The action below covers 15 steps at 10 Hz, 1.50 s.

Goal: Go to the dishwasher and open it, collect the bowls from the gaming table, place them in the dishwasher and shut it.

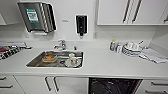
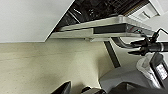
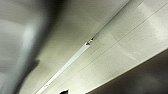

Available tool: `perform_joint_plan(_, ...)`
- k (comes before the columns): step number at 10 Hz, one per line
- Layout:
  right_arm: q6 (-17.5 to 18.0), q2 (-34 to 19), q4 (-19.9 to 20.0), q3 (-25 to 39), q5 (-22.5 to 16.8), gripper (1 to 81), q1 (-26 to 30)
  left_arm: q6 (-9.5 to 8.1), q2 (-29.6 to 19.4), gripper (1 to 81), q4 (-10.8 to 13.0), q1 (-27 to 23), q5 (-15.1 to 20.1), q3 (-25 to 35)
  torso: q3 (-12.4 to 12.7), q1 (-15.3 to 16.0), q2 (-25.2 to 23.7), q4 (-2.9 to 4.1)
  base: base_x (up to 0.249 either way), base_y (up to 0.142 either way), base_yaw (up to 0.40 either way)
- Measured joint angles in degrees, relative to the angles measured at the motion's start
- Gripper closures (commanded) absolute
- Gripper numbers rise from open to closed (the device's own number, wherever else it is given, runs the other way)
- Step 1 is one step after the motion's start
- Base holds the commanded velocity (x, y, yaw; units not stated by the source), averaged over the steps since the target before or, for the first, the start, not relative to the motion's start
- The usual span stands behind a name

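Note:
The dishwasher [image 1: 113, 86] stands open under the white counter, right of the sink, and its dark inside faces me. In the left wrist view its door [image 2: 100, 27] hangs lowered and roughly level above the beige floor, with dark racks [image 2: 100, 8] behind it. Dark parts of my left gripper [image 2: 75, 90] sit at that picture's edge, apart from the door. A small dark tip of my right gripper [image 3: 64, 92] shows over pale floor. The bowls and the gaming table are out of view.
A steel sink [image 1: 33, 63] holds a cup and dishes, with a tap [image 1: 60, 45] behind. White dishes [image 1: 131, 48] and a bottle [image 1: 112, 45] stand on the counter [image 1: 100, 62] at right. White cabinet doors with bar handles [image 1: 51, 83] flank the dishwasher.

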Motion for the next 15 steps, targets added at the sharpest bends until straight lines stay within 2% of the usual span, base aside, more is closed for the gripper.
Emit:
perform_joint_plan(4, 0.2, 4.7, -1.3, -5.6, 3.7, 1.0, -5.0, 0.00, 0.7, 1.0, 0.7, 0.8, 0.0, -0.1, 0.0, 0.0, 0.0, 0.00, -0.075, 0.000, 0.000)
perform_joint_plan(8, 1.1, 6.8, -1.0, -9.3, 4.0, 1.0, -4.0, 0.44, 1.5, 1.0, 1.4, 1.6, -0.1, -0.5, 0.0, 0.0, 0.0, 0.00, -0.079, 0.000, 0.000)
perform_joint_plan(11, 1.1, 9.5, -1.0, -14.0, 6.6, 1.0, -5.3, 0.82, 4.6, 1.0, 2.2, 4.3, 0.0, -5.6, 0.0, 0.1, 0.0, 0.00, -0.083, 0.000, 0.000)
perform_joint_plan(12, -0.3, 9.9, -1.7, -14.8, 6.3, 1.0, -5.3, 0.83, 6.1, 1.0, 2.4, 4.8, -0.7, -6.7, 0.0, 0.1, 0.0, 0.00, -0.082, 0.000, 0.000)
perform_joint_plan(13, -2.3, 10.7, -4.4, -14.4, -2.5, 1.0, -7.3, 0.83, 7.0, 1.0, 2.9, 6.8, -1.1, -7.1, 0.0, 0.1, 0.0, 0.00, -0.082, 0.000, 0.000)
perform_joint_plan(14, -2.6, 12.0, -5.4, -14.4, -7.4, 1.0, -12.4, 0.83, 7.4, 1.0, 3.3, 7.9, -0.6, -7.9, 0.0, 0.1, 0.0, 0.00, -0.070, 0.000, 0.000)
perform_joint_plan(15, -2.8, 12.0, -5.6, -14.3, -8.8, 1.0, -14.9, 0.83, 7.8, 1.0, 3.5, 7.6, -1.3, -8.7, 0.0, 0.1, 0.0, 0.00, 0.000, 0.000, 0.000)
